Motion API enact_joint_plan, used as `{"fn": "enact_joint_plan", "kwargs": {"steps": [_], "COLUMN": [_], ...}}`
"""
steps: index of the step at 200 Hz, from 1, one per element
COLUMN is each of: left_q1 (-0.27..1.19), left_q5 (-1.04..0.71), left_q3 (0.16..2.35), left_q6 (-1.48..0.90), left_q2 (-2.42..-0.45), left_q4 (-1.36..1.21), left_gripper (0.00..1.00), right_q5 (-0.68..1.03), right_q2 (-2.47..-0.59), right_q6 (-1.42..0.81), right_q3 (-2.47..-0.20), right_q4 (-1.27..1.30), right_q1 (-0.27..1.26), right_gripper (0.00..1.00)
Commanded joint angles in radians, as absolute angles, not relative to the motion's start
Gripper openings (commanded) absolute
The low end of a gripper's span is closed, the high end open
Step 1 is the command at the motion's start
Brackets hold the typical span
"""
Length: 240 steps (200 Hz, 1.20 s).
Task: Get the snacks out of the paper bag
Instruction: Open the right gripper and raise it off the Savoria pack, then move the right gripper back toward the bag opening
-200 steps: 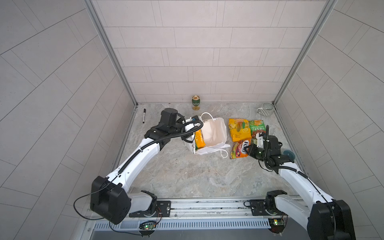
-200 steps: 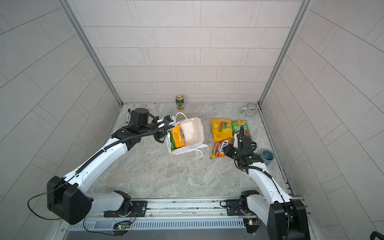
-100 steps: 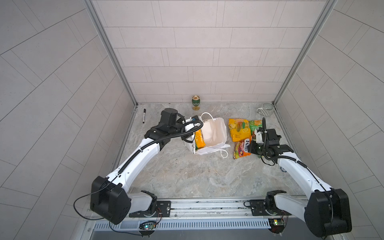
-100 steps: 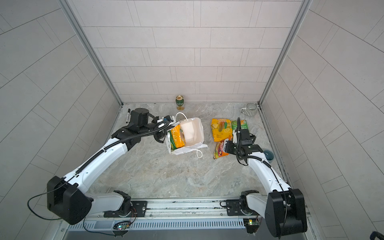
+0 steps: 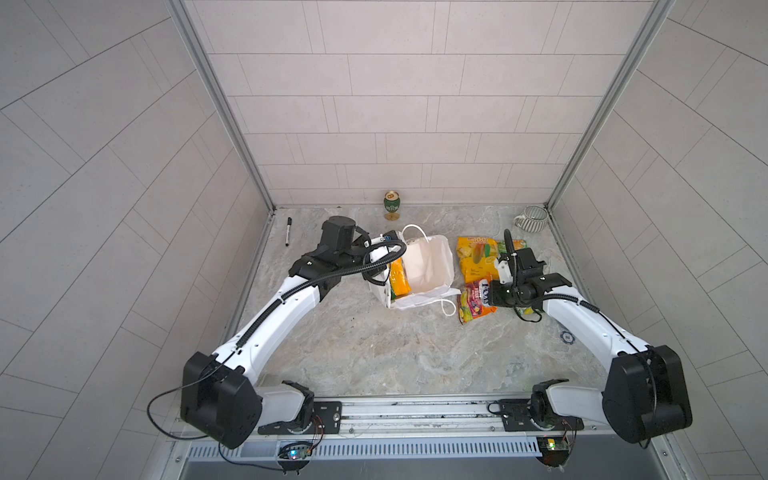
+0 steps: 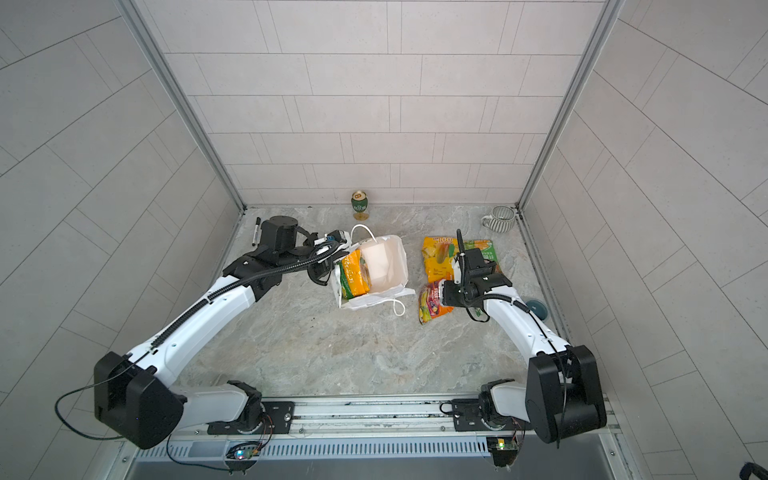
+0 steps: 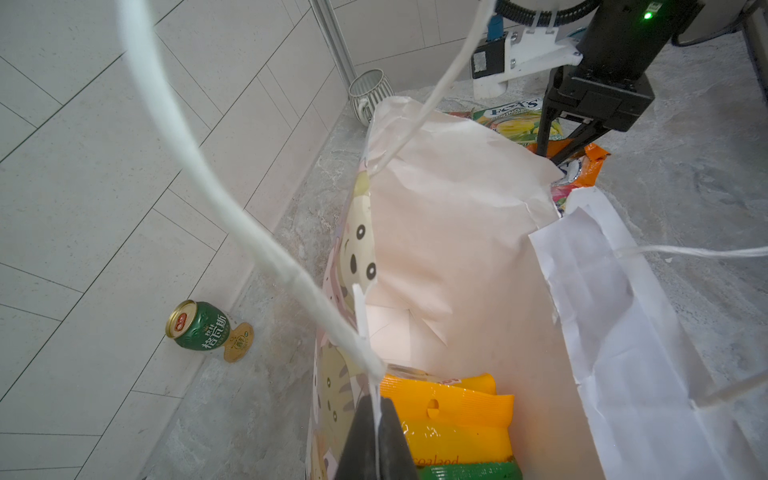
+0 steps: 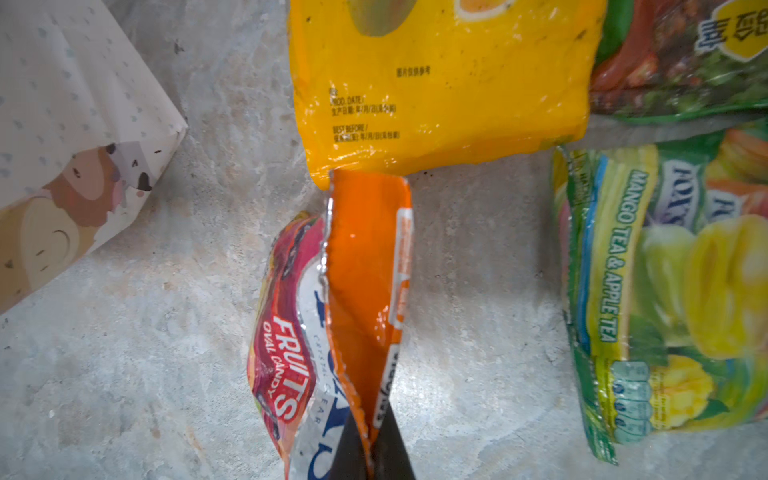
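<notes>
Right wrist view: the right gripper is clenched on the crinkled orange seam of a glossy red packet lettered FRUITS. The packet is buckled lengthwise over the mottled grey stone table; I cannot tell whether it is lifted clear. Its far end touches a smooth yellow packet, and a shiny green packet lettered MANGO TEA lies flat beside them. All three are out on the table, to the right of the paper bag in both top views.

The bag is matt, creased white paper and stands open-mouthed. An orange packet is still inside, against its left wall. The left gripper is pinched shut on the bag's rim where the fuzzy cord handle is attached.

The left arm stretches diagonally to the bag. The right forearm runs low, with its gripper pointing left.

Since a second ago the right wrist has swung in over the red packet. The left arm and the bag have not moved.
</notes>
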State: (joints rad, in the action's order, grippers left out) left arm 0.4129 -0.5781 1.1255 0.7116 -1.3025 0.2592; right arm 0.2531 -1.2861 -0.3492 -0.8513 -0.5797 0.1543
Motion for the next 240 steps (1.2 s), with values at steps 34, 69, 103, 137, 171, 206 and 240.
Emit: {"fn": "enact_joint_plan", "kwargs": {"steps": [34,69,103,137,171,206,240], "left_q1": [0.420,0.420,0.420,0.420,0.420,0.421,0.420], "left_q5": [-0.595,-0.595,-0.591,-0.591,-0.587,-0.590,-0.584], "left_q3": [1.115,1.116,1.115,1.114,1.112,1.114,1.113], "left_q6": [0.712,0.716,0.718,0.716,0.715,0.714,0.714], "left_q2": [-1.303,-1.309,-1.309,-1.307,-1.304,-1.303,-1.303], "left_q4": [0.230,0.232,0.235,0.233,0.232,0.232,0.232], "left_gripper": [0.00,0.00,0.00,0.00,0.00,0.00,0.00], "right_q5": [0.124,0.098,0.068,0.065,0.016,-0.033,0.029], "right_q2": [-1.317,-1.314,-1.325,-1.349,-1.366,-1.380,-1.343], "right_q6": [-0.383,-0.395,-0.395,-0.391,-0.383,-0.393,-0.406], "right_q3": [-0.916,-0.913,-0.913,-0.918,-0.929,-0.955,-0.965], "right_q4": [-0.670,-0.673,-0.666,-0.643,-0.636,-0.638,-0.637], "right_q1": [0.150,0.137,0.137,0.138,0.137,0.138,0.151], "right_gripper": [0.08,0.00,0.21,0.23,0.21,0.22,0.25]}}
